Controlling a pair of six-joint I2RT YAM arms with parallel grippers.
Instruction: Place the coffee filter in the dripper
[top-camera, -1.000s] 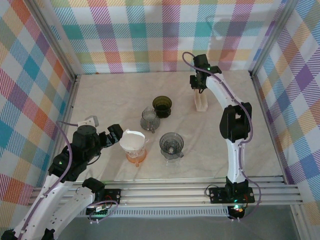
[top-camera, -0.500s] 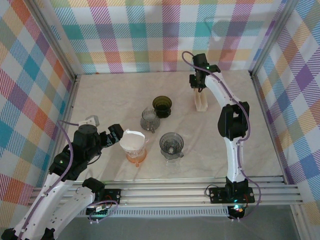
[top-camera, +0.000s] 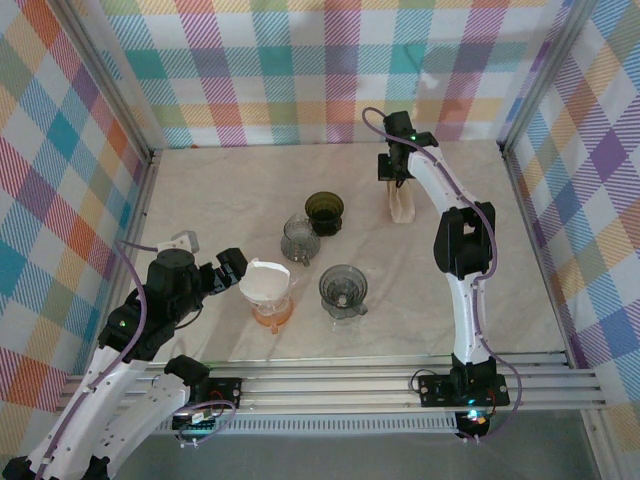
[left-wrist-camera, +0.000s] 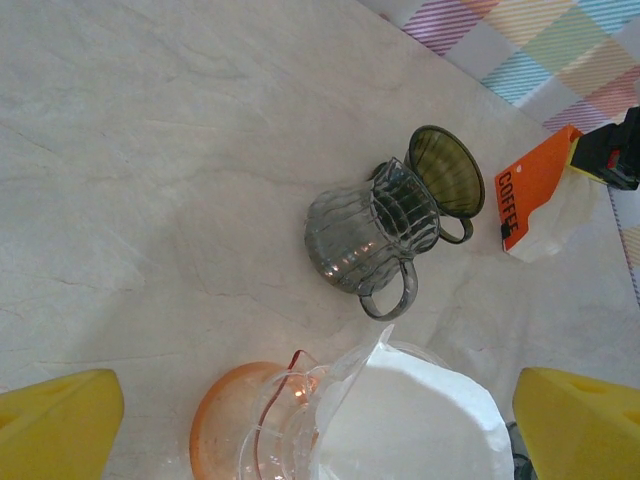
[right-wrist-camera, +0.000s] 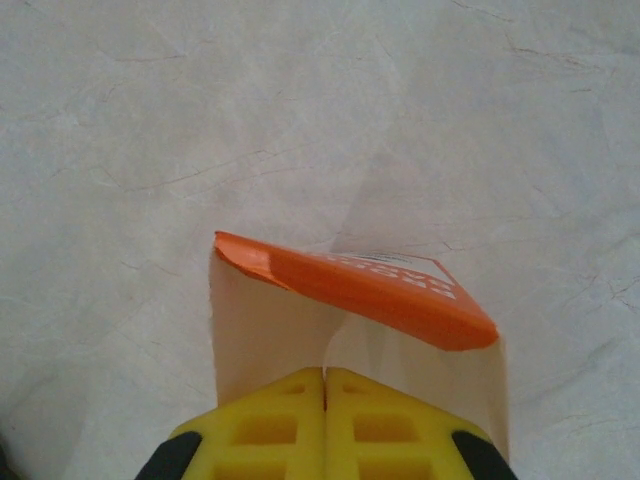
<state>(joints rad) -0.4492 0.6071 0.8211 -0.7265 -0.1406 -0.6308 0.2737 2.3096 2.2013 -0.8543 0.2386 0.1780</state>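
left wrist: coffee filter (left-wrist-camera: 405, 420) sits beyond spread left tool (left-wrist-camera: 320, 425); right tool (right-wrist-camera: 325, 385) pressed together

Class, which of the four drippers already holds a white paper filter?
The orange dripper, front left, with the white filter in it. The olive dripper, the middle grey dripper and the nearer grey dripper are empty.

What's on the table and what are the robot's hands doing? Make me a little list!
Orange dripper: white filter already inside
Grey drippers: two, no paper in them
Green dripper: no paper, beside a grey one
Filter pack: far side, orange top
Left gripper: open, over the orange dripper
Right gripper: shut, at the filter pack; can't tell if it pinches paper
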